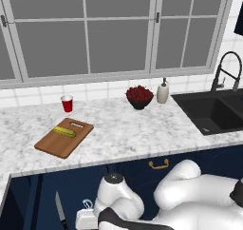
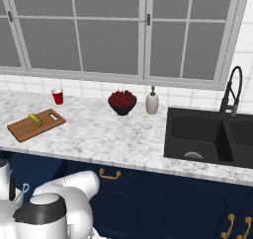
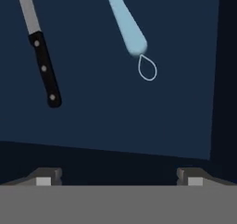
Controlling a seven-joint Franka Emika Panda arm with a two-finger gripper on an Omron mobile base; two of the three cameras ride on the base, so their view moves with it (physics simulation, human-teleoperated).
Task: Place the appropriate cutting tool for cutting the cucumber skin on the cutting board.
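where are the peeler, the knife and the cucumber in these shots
peeler (image 3: 127, 26), hand view, on its light-blue handle
knife (image 3: 45, 70), hand view, on its black handle
cucumber (image 1: 65, 131), left base view, on the middle of it, where it lies on the cutting board (image 1: 54, 146)

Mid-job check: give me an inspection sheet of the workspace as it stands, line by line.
Surface: marble counter, dark blue cabinets below.
Job's things: cutting board on the counter's left part, cucumber lying on it; peeler with light-blue handle inside a dark blue drawer, not yet gripped.
Clutter: black-handled knife beside the peeler, apart from it; red cup, bowl of red fruit, soap dispenser.
Grippers: gripper open, above the drawer, holding nothing.
Cables: nothing seen.
Surroundings: black sink with faucet, window behind.
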